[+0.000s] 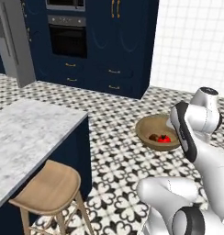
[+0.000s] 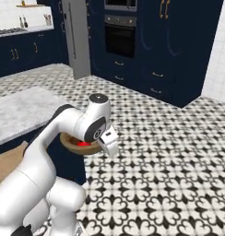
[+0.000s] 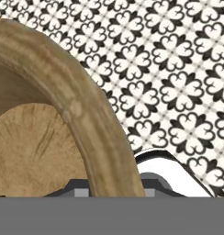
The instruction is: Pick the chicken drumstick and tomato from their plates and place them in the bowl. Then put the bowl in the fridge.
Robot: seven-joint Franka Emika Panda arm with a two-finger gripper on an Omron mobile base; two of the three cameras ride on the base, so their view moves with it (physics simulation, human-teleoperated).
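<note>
The wooden bowl [image 1: 150, 126] hangs in the air over the tiled floor, out beyond the counter's edge. Inside it lie the red tomato [image 1: 165, 138] and the brown chicken drumstick [image 1: 154, 137]. My gripper [image 3: 114, 192] is shut on the bowl's thick rim [image 3: 81, 114], which runs between the two fingertips. From the right base view the bowl [image 2: 70, 139] peeks out beneath my forearm with a sliver of tomato [image 2: 83, 144]. The grey fridge [image 1: 13, 41] stands at the far left, also seen as the fridge [image 2: 77, 37] across the room. The plates are out of view.
A marble island counter [image 1: 31, 133] with a wooden stool [image 1: 49, 188] is on the left. Navy cabinets [image 1: 118, 46] and a built-in oven [image 1: 68, 39] line the far wall. Patterned floor [image 2: 169, 152] lies open ahead.
</note>
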